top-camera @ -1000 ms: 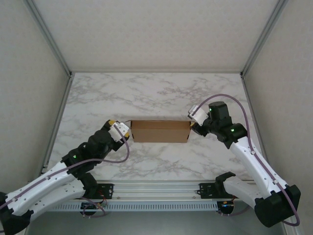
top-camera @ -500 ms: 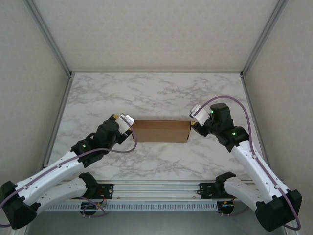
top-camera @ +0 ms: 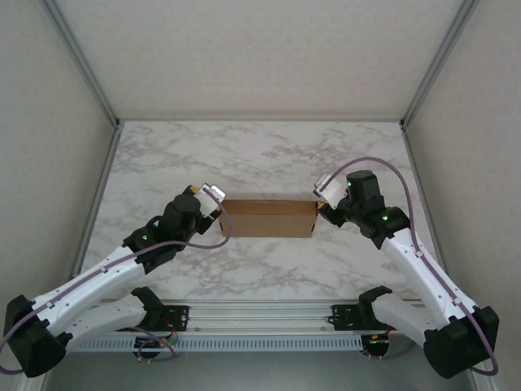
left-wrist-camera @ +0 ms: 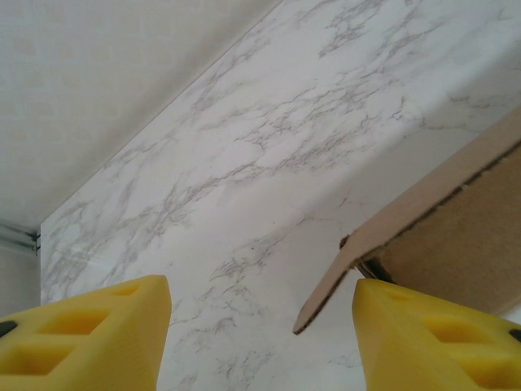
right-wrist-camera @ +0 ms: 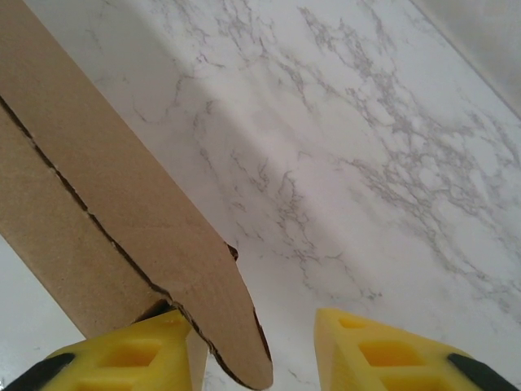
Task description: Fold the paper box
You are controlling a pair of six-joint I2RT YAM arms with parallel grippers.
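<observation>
- paper box (top-camera: 269,218) lies flat on the table (top-camera: 269,155), spanning the gap between the left claw (top-camera: 213,204) and the right claw (top-camera: 320,210).
- Seen from above it looks mostly formed: a shallow, open brown shape.
- left end flap (left-wrist-camera: 327,289) sticks out loose, just inside one left-claw finger (left-wrist-camera: 440,334), not pinched.
- right end flap (right-wrist-camera: 203,285) juts between the right-claw fingers, resting against one finger (right-wrist-camera: 122,354) with a clear gap to the other.
- Both claws stand moderately wide and hold nothing.
- Judged left to do: tuck in both end flaps and press the box closed.
</observation>
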